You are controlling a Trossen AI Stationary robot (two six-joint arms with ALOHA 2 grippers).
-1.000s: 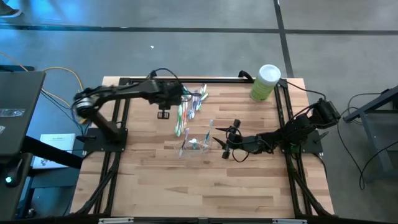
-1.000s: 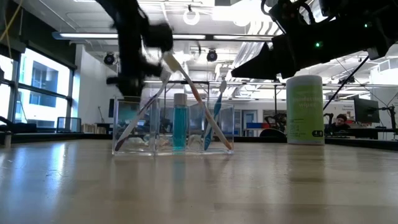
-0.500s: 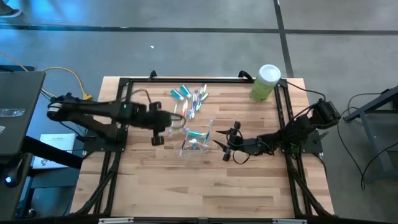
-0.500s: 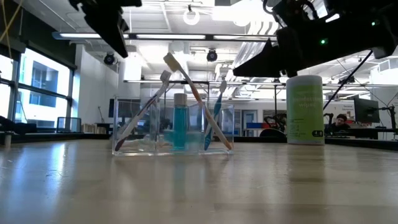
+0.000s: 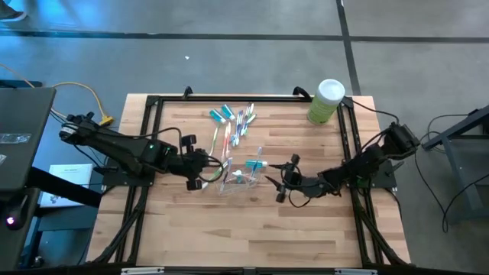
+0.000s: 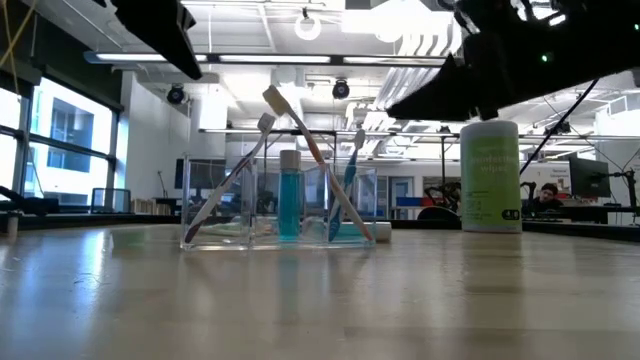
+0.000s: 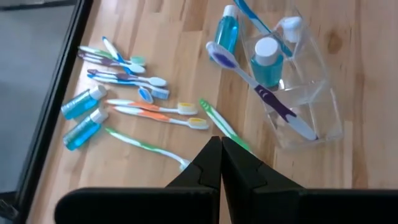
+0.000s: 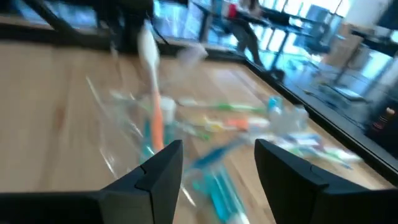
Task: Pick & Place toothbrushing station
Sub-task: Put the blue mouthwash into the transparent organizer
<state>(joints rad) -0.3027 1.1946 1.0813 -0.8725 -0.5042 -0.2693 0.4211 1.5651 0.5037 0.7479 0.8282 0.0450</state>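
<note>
A clear plastic holder [image 5: 238, 176] stands mid-table with toothbrushes leaning in it and a teal tube upright inside [image 6: 289, 200]. It also shows in the left wrist view [image 7: 298, 99]. Several loose toothbrushes [image 5: 238, 122] and two teal tubes [image 5: 220, 114] lie flat toward the far edge; they also show in the left wrist view [image 7: 134, 93]. One teal tube [image 5: 254, 163] lies by the holder. My left gripper [image 7: 221, 155] is shut and empty, just left of the holder [image 5: 214, 173], above a green toothbrush [image 7: 221, 124]. My right gripper [image 5: 281, 182] is open and empty, right of the holder.
A light-green canister with a white lid [image 5: 327, 101] stands at the far right corner, also in the low view [image 6: 490, 175]. Black frame rails [image 5: 153, 130] run along the table's left, right and far sides. Bare wood lies toward the near edge.
My left gripper has come from over the loose brushes and tubes at the far side toward the near edge, ending higher up, off the holder's left side. My right gripper has shifted slightly toward the near edge. A teal tube now lies beside the holder.
</note>
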